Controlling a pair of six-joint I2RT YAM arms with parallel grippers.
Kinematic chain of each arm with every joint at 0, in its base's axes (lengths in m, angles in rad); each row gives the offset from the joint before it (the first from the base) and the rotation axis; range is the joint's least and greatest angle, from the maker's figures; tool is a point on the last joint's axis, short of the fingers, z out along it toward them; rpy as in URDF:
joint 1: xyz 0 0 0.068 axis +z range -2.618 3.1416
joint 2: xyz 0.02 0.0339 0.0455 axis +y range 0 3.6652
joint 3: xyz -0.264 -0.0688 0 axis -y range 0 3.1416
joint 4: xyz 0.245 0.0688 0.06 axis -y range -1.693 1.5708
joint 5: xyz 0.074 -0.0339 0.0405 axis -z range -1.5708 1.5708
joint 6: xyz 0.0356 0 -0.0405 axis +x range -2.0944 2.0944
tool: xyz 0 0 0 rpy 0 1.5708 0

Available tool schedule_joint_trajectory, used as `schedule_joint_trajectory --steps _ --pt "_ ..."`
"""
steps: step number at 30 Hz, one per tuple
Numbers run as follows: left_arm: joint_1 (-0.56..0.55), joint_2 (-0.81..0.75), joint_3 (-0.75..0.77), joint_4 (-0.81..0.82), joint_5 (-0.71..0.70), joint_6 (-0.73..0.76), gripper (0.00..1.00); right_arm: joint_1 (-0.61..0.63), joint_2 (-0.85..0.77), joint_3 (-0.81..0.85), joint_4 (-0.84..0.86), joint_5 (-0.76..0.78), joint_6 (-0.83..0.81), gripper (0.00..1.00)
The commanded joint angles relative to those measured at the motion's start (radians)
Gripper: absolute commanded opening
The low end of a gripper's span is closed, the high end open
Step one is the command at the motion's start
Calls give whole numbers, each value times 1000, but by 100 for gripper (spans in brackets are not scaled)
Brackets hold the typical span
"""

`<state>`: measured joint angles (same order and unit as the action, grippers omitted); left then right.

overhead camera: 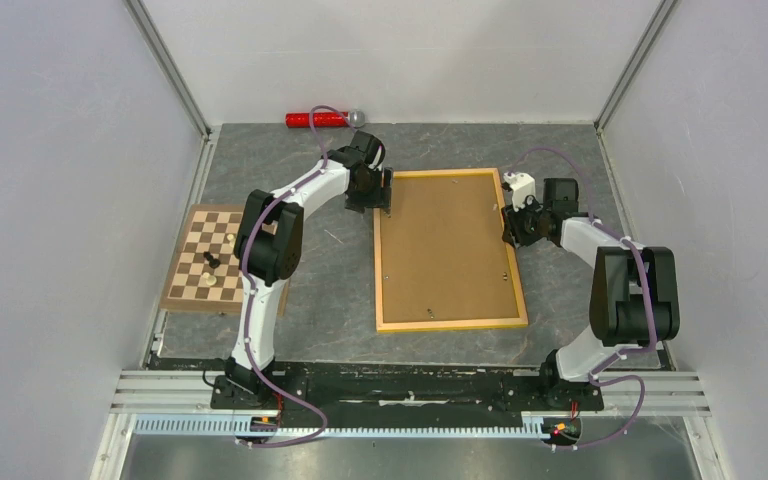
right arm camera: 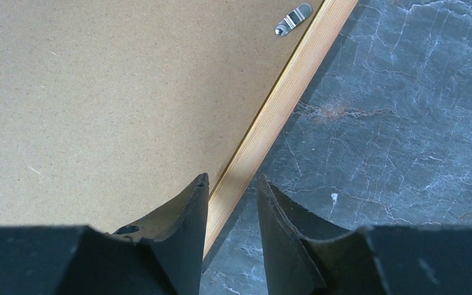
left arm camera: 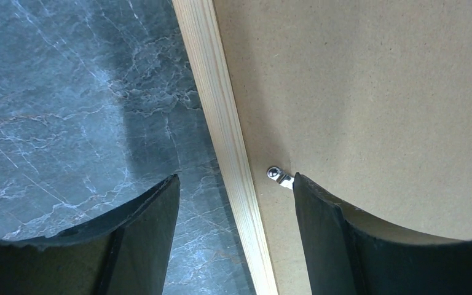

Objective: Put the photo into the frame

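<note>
I see the table (overhead camera: 340, 290) carrying the frame (overhead camera: 450, 325) at its middle, lying flat with its long axis running near to far. A brown board (overhead camera: 445, 245) fills it rail to rail. A chessboard (overhead camera: 195, 285) with pieces sits well to the left, and bare table rings the frame. My left gripper (left arm camera: 235, 178) straddles the left rail beside a clip (left arm camera: 279, 176), jaws wide apart. My right gripper (right arm camera: 232, 178) straddles the right rail with a narrower gap, not clamped on it.

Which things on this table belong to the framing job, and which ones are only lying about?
For the job: frame, backing board lying in it, metal clip. The photo is not in sight.
Lying about: chessboard, chess pieces, red cylinder, grey ball.
</note>
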<state>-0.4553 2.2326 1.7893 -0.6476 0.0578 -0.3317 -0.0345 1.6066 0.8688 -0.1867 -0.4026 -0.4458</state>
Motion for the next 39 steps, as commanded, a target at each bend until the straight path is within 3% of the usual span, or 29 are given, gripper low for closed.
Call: schedule_joint_trajectory --steps 1,8,13,27,39 --pt "4 22 42 36 29 -56 74 2 22 4 54 8 12 38" --pt "5 13 35 37 36 -55 74 2 74 43 90 57 85 43" --pt "5 8 35 37 40 -51 74 2 125 84 102 49 128 40" --pt "7 4 33 37 30 -53 75 -27 181 85 114 19 169 9" --pt "6 30 37 13 37 -86 73 -36 160 57 134 10 182 2"
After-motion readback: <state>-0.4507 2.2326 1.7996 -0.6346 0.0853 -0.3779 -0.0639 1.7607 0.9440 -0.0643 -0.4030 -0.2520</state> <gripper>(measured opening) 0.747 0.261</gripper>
